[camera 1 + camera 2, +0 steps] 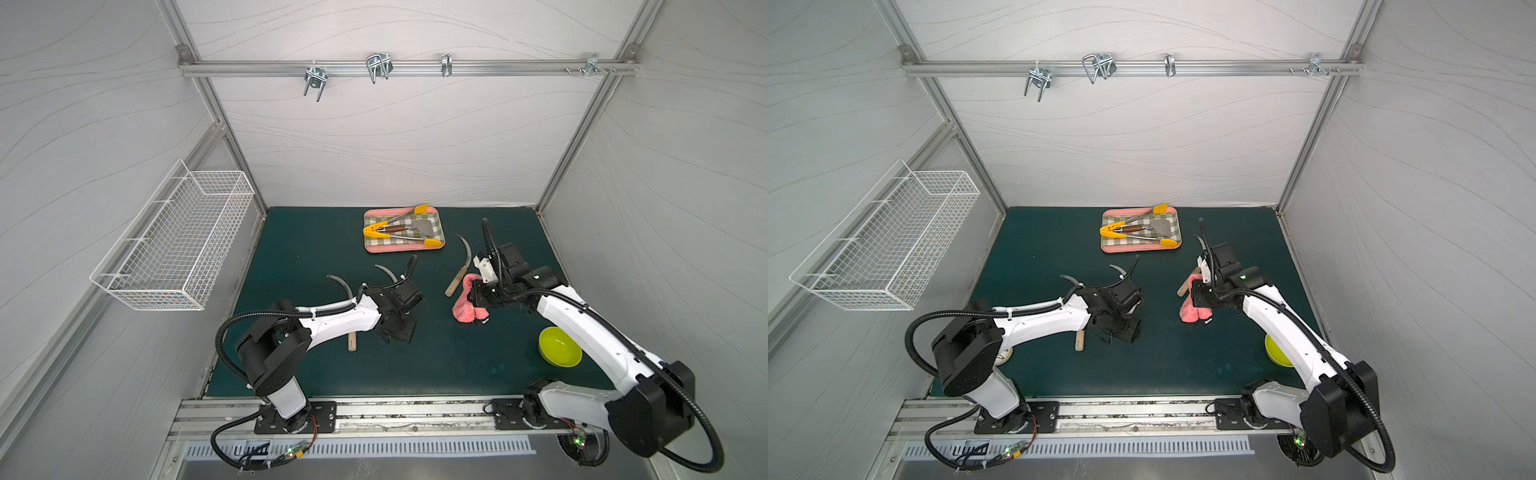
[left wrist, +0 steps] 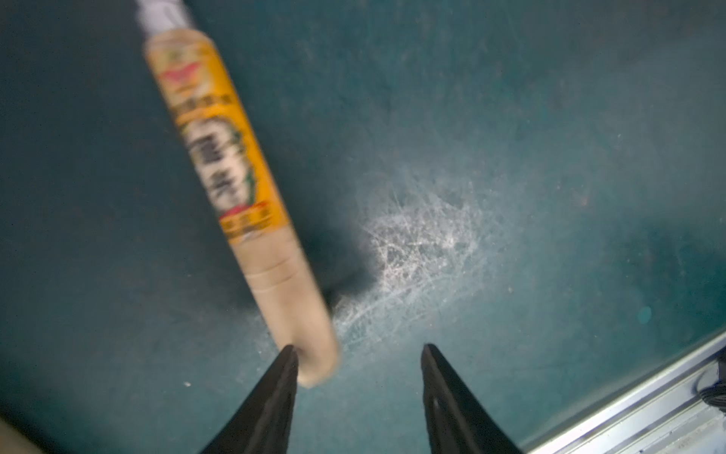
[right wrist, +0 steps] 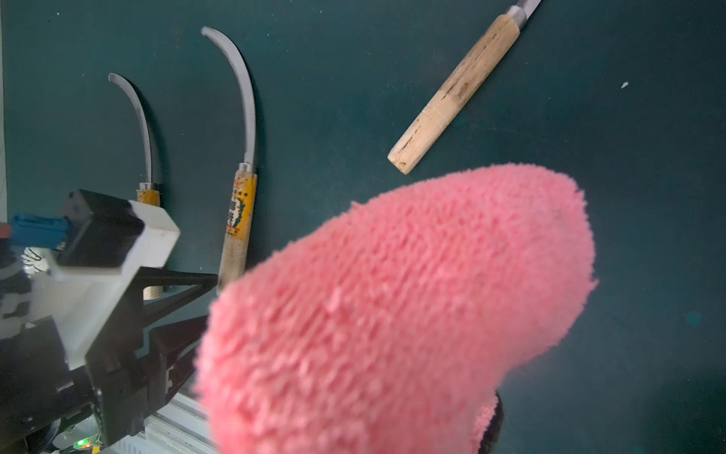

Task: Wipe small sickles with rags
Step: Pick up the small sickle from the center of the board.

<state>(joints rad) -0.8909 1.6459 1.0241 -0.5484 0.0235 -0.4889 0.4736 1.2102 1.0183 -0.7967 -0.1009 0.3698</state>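
Fuzzy rag; wooden sickle handle (matt).

Left arm, right arm: matching pair, glossy white shells, matte black joint housings. Black ribbed cable looping along each, white zip ties pinning it. Black base plates, screw holes showing. Small green lights glowing near bases. White camera bracket at right wrist. Left pincer: two black tapering fingers.
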